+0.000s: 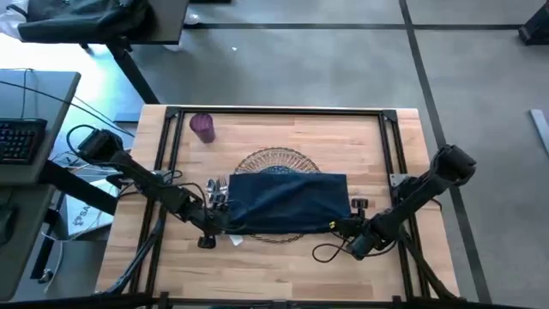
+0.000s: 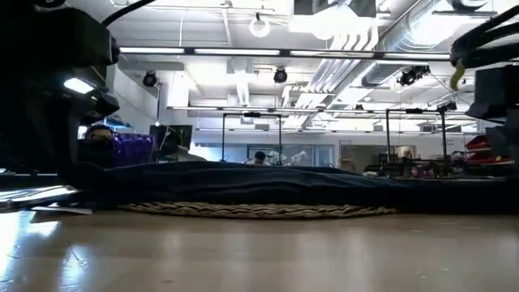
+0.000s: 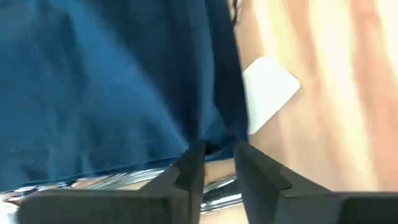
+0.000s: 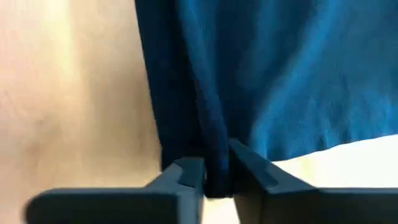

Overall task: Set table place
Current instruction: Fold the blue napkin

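1. Your left gripper (image 1: 225, 221) sits at the near left corner of the navy napkin (image 1: 288, 202); in the left wrist view its jaws are pinched shut on the cloth's edge (image 3: 214, 146).
2. Your right gripper (image 1: 337, 226) is at the napkin's near right corner, and the right wrist view shows its jaws clamped on a bunched fold of the blue cloth (image 4: 214, 162).
3. Between the two sets of jaws the napkin is stretched out flat and wide, draped over the wicker charger (image 1: 276, 160), whose woven rim shows beyond the cloth's far edge and just under its near edge.
4. From the low view, the cloth (image 2: 268, 185) hangs as a dark band just above the charger's rim (image 2: 255, 211).
5. A sliver of the blue-patterned plate (image 1: 277, 170) peeks out at the cloth's far edge.
6. Silver cutlery (image 1: 217, 190) lies on the worktop (image 1: 274, 257) just beyond your left jaws, beside the napkin's left edge; you cannot tell the pieces apart.
7. A small white tag (image 3: 267, 90) lies on the wood close to your left jaws.
8. The purple cup (image 1: 202, 127) stands well away from both jaws, at the far left of the worktop.
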Controlling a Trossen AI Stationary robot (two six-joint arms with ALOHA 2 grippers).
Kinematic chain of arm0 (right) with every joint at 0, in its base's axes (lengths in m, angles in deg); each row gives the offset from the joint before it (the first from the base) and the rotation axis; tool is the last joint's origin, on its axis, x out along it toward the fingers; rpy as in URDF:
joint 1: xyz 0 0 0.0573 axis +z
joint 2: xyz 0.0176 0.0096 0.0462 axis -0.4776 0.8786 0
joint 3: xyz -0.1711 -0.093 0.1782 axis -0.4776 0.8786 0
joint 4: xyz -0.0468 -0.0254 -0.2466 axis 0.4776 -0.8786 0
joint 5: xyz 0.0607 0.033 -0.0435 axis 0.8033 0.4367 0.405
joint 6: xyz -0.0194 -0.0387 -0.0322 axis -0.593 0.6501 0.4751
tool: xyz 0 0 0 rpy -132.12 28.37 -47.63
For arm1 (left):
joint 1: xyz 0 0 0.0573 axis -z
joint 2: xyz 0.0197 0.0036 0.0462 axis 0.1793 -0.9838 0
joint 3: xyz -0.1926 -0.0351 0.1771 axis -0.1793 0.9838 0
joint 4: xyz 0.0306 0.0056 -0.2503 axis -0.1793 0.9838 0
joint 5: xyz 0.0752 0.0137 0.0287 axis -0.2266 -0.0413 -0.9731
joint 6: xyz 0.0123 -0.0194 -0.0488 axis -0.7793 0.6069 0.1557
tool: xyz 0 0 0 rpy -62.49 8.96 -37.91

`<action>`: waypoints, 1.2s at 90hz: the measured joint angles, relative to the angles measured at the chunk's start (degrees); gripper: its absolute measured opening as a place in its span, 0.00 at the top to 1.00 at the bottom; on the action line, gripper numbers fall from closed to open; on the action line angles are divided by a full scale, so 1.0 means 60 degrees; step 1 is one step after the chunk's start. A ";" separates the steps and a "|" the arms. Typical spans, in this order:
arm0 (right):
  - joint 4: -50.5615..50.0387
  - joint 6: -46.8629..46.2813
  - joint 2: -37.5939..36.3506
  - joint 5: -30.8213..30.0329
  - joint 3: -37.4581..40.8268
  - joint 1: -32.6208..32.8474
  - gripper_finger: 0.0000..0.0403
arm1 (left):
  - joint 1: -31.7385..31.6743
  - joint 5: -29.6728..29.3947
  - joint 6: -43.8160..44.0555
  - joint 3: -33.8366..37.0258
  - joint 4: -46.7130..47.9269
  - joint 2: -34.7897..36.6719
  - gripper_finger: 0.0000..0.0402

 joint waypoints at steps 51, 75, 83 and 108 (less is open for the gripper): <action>0.1398 -0.2106 -0.1462 -0.1495 -0.0207 -0.0206 0.46 | -0.0679 -0.1679 0.0275 -0.0007 -0.0119 0.1247 0.75; 0.2721 -0.3732 -0.1452 0.0554 0.1626 -0.0487 0.54 | -0.1131 -0.0883 -0.0598 -0.0007 -0.1542 -0.0394 0.81; 0.2403 -0.3880 -0.1494 0.0865 0.1867 -0.0709 0.57 | -0.1330 -0.0813 -0.0791 -0.0007 -0.2348 -0.1073 0.82; -0.3582 -0.5287 -0.1452 -0.0714 0.0642 -0.2099 0.65 | -0.1440 0.0571 -0.0585 -0.0037 -0.3804 -0.2157 0.83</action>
